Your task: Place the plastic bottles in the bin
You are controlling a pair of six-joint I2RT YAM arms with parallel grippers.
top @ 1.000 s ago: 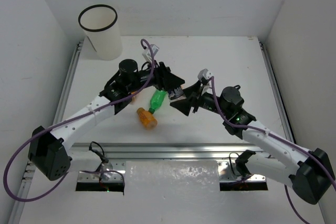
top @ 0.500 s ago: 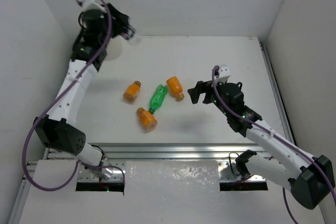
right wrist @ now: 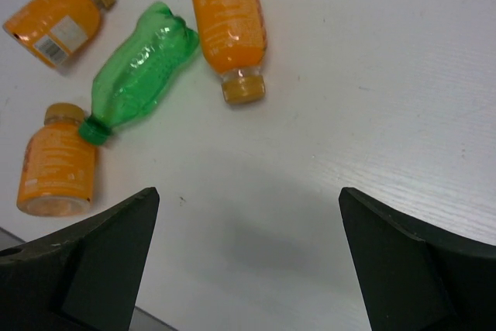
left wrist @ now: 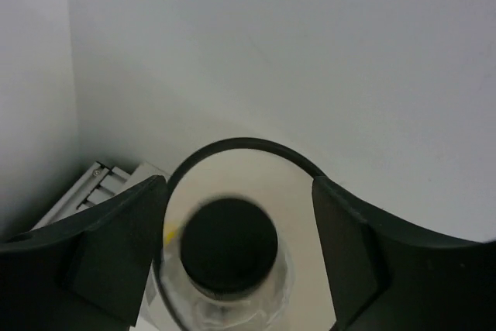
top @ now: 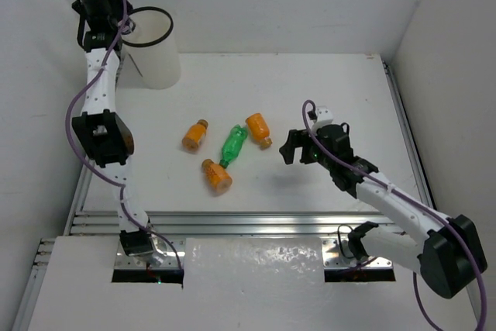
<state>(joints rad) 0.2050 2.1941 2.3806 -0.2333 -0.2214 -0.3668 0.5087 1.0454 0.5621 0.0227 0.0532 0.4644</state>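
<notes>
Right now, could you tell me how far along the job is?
Done: unclear; the bin's contents are hidden. In hand: a black-capped clear bottle sits between the left hand's parted fingers, over the bin mouth. Left: three orange bottles and a green bottle lie on the table near the open right hand.

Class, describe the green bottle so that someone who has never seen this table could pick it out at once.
On the white table, look near the middle for four bottles lying close together. The green bottle lies at the centre of that group. It is the only green one, long and crumpled, while the orange bottles around it are stubbier.
</notes>
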